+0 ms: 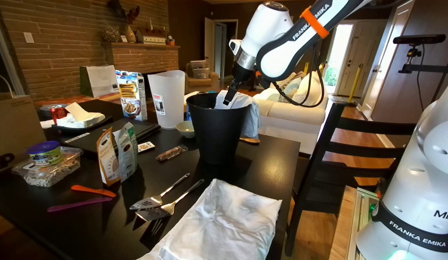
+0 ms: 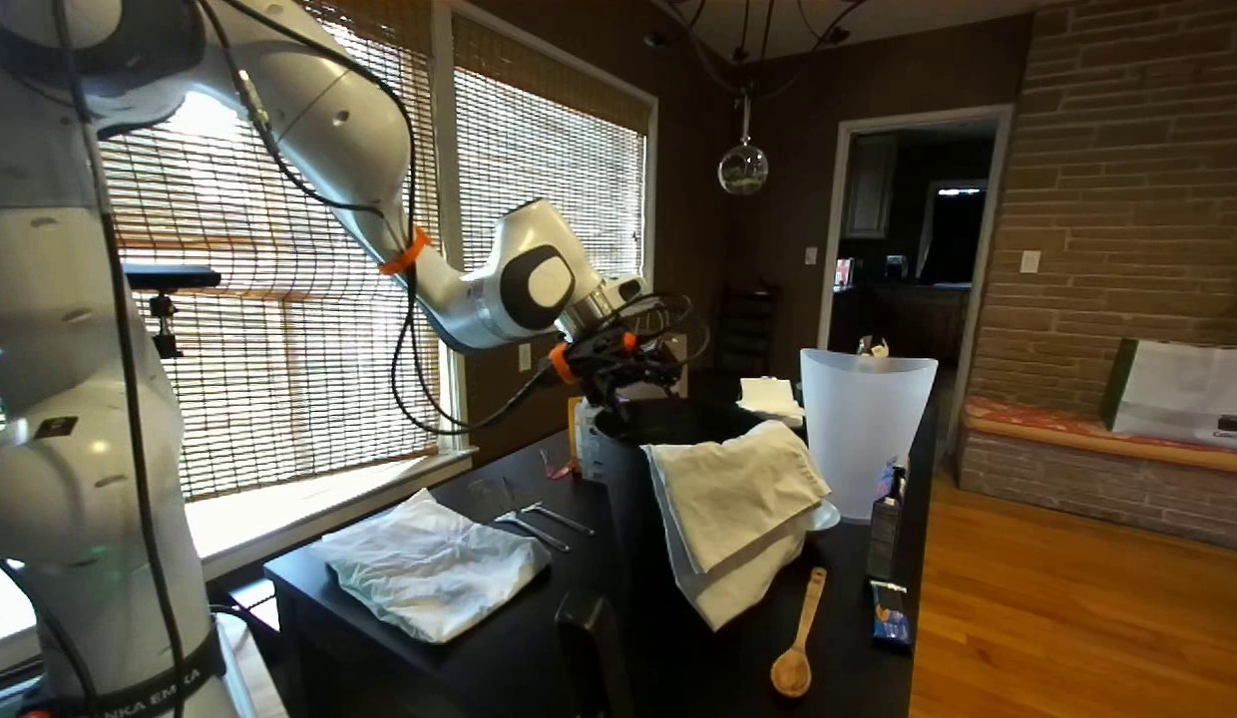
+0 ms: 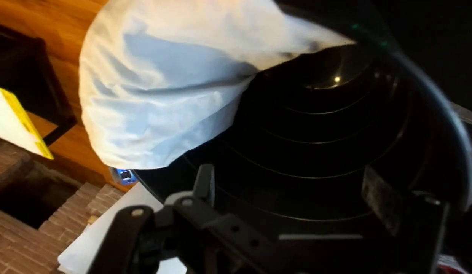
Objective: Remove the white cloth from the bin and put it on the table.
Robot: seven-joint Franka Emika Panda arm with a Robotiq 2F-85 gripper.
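Black bin (image 1: pixel 219 139) on the table (image 1: pixel 274 157), white cloth (image 2: pixel 738 489) draped over its rim, partly inside; gripper (image 3: pixel 289 185), fingers spread apart, at the bin's mouth.

Visibility limits
White cloth (image 3: pixel 163 87) cut off at wrist view's top; crinkled sheet (image 1: pixel 224 224) cropped below in an exterior view.

The bin (image 1: pixel 220 133) stands on the table (image 1: pixel 274 155), the cloth (image 2: pixel 738 504) over its rim, partly inside and partly hanging outside, with the fingers (image 1: pixel 229 96) at its mouth. From where I stand, both the sheet (image 1: pixel 224 220) and the spatulas (image 1: pixel 148 203) lie before the bin, the spatulas to its left. The bowl (image 1: pixel 186 129) sits just left of the bin, the jug (image 1: pixel 168 104) left and behind, the pouches (image 1: pixel 126 155) farther left, and the spoon (image 1: pixel 251 140) behind to the right.
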